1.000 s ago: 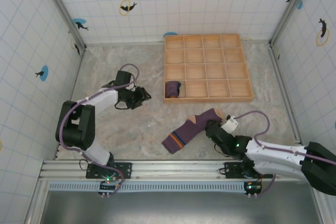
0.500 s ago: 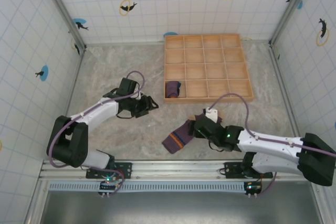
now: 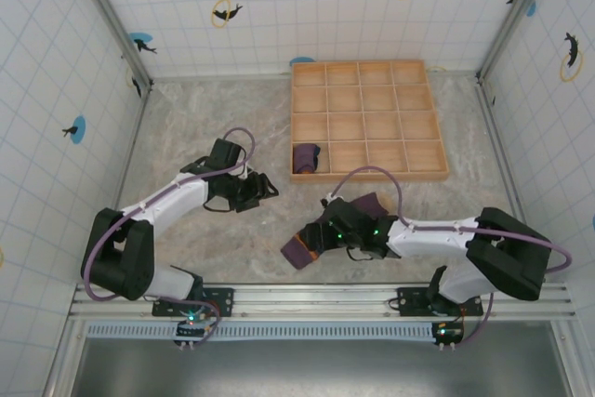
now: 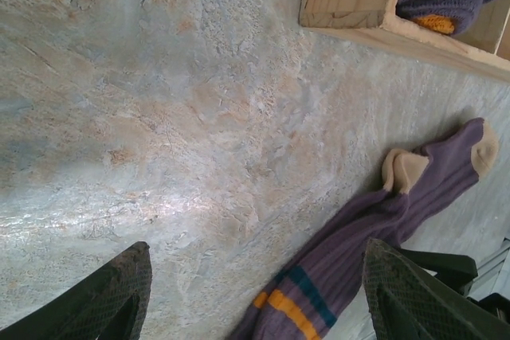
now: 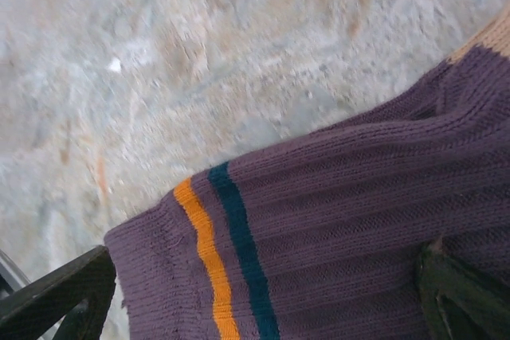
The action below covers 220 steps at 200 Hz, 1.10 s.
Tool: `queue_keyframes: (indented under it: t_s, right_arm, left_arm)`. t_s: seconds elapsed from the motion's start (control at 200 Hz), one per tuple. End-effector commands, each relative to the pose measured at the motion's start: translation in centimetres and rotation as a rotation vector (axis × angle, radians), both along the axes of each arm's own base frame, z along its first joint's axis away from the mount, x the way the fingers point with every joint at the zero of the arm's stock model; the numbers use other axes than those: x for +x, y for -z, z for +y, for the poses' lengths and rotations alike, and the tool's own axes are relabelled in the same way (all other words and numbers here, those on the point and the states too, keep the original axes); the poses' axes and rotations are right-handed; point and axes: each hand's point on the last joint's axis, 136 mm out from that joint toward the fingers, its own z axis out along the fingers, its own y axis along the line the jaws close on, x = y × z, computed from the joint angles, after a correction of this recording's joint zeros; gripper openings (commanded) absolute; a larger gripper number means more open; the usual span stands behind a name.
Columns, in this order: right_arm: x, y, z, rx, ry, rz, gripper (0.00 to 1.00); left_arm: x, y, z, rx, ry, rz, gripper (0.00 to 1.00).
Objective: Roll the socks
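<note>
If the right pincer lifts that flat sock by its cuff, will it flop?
Likely floppy: the flat sock is soft ribbed knit, lying limp. Probably light, and it may bunch on the rough table if pushed.

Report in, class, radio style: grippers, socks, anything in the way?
Left gripper open, over table. Right gripper open, above flat sock near its cuff. Other sock rolled, in tray. Nothing blocking.

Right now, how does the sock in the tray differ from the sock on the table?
The dark purple bundled sock sits small inside a corner compartment of the wooden grid tray; the dark purple flat sock lies stretched on the stone-look table. The flat sock shows stripes, heel and toe; the bundled sock a mere orange patch. Both are purple knit.
</note>
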Motion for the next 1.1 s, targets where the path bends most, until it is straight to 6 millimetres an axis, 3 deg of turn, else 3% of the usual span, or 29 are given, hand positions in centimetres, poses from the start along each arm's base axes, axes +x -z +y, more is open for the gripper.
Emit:
queue_keyframes:
  t_s: [0.0, 0.235, 0.455, 0.611, 0.791, 0.946, 1.016, 1.096]
  right_arm:
    - [1.6, 0.0, 0.1, 0.048, 0.036, 0.002, 0.99]
    - [4.1, 1.0, -2.6, -0.038, 0.019, -0.027, 0.99]
    - [4.7, -2.6, -1.2, -0.077, -0.092, -0.15, 0.99]
    - [3.1, -4.4, 0.0, -0.131, -0.179, -0.281, 0.99]
    - [1.1, -3.5, 0.7, -0.244, -0.245, -0.363, 1.0]
    - [-0.8, -2.5, 1.6, -0.282, -0.318, -0.438, 0.83]
    - [-1.4, -2.1, 2.0, -0.312, -0.353, -0.478, 0.7]
    - [-1.9, -1.7, 2.6, -0.329, -0.396, -0.509, 0.58]
  left_arm:
    - [0.1, -0.6, 0.1, 0.008, 0.009, -0.01, 0.71]
    - [-0.3, -0.2, -0.7, -0.041, 0.038, -0.004, 0.71]
    - [-1.2, 0.2, -2.0, -0.152, 0.062, 0.023, 0.71]
    - [-1.4, 0.5, -2.3, -0.169, 0.057, 0.025, 0.72]
    - [-1.0, 0.8, -1.9, -0.154, -0.012, 0.012, 0.76]
    - [-0.6, 0.6, -1.3, -0.152, -0.076, -0.025, 0.89]
    - [-0.5, 0.3, -1.3, -0.154, -0.079, -0.036, 0.96]
    - [-0.4, 0.2, -1.3, -0.156, -0.078, -0.039, 0.97]
